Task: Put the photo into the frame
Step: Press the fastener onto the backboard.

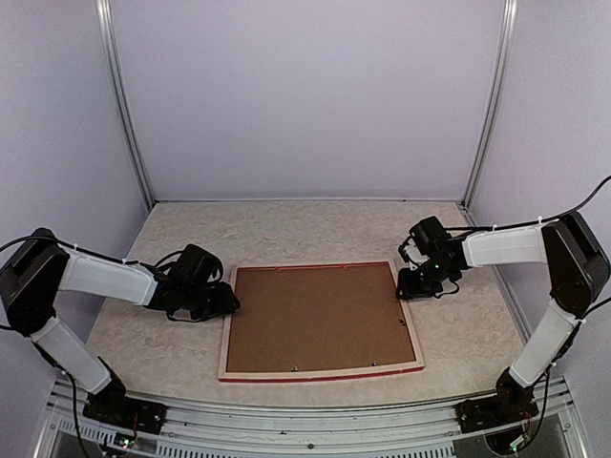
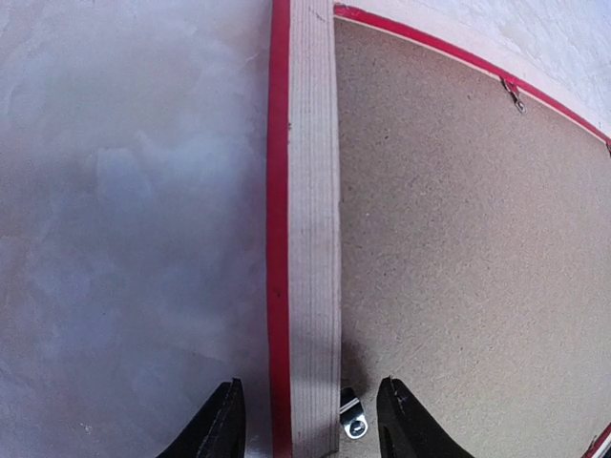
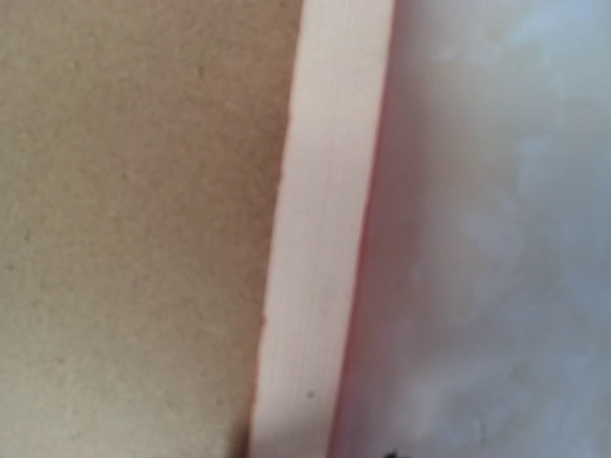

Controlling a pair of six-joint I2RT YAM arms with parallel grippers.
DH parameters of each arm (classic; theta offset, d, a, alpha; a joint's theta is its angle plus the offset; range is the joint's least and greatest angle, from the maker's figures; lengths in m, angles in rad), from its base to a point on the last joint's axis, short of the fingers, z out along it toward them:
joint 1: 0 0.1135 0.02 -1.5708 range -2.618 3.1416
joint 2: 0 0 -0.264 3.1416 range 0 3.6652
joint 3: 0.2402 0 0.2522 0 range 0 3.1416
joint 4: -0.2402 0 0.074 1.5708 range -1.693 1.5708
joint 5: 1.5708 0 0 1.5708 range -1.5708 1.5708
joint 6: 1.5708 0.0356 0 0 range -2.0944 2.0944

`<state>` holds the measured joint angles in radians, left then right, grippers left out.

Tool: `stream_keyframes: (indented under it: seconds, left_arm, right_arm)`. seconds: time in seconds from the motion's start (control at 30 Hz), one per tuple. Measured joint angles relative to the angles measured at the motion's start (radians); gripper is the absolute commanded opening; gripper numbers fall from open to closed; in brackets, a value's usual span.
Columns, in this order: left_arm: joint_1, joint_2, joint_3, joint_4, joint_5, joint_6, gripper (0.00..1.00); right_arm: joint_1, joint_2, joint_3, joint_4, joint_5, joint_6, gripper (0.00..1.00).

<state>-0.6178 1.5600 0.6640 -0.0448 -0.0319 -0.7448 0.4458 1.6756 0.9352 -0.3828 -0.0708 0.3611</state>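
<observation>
While the left gripper (image 2: 307,405) straddled the left rail of the frame (image 1: 226,336), one finger (image 2: 218,426) over the table (image 1: 286,227) and the other over the backing board (image 1: 320,320), its jaws stood apart and clasped nothing. The right gripper (image 1: 409,284) hung at the frame's right rail near the far corner; its jaws stood part open. The frame lay face down mid-table, pale wood upward, red showing at its edges. The brown backing board filled it, with a small metal clip (image 2: 352,421) beside the left rail.
</observation>
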Motion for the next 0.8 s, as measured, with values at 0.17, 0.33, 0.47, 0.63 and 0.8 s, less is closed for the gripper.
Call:
stream_keyframes:
  seconds: [0.17, 0.33, 0.47, 0.63, 0.8]
  left_arm:
    - [0.016, -0.005, -0.008, 0.016, 0.018, -0.009, 0.45]
    - [0.022, -0.008, -0.018, 0.023, 0.023, -0.013, 0.37]
    - [0.024, -0.010, -0.026, 0.031, 0.025, -0.013, 0.35]
    - [0.024, -0.011, -0.028, 0.033, 0.024, -0.013, 0.33]
    - [0.024, -0.011, -0.029, 0.033, 0.021, -0.010, 0.28]
  right_arm:
    - [0.000, 0.000, 0.000, 0.000, 0.000, 0.000, 0.35]
    - [0.000, 0.000, 0.000, 0.000, 0.000, 0.000, 0.35]
    - [0.000, 0.002, 0.000, 0.000, 0.000, 0.000, 0.35]
    - [0.000, 0.004, 0.000, 0.000, -0.001, 0.000, 0.35]
    - [0.000, 0.004, 0.000, 0.001, -0.001, 0.000, 0.35]
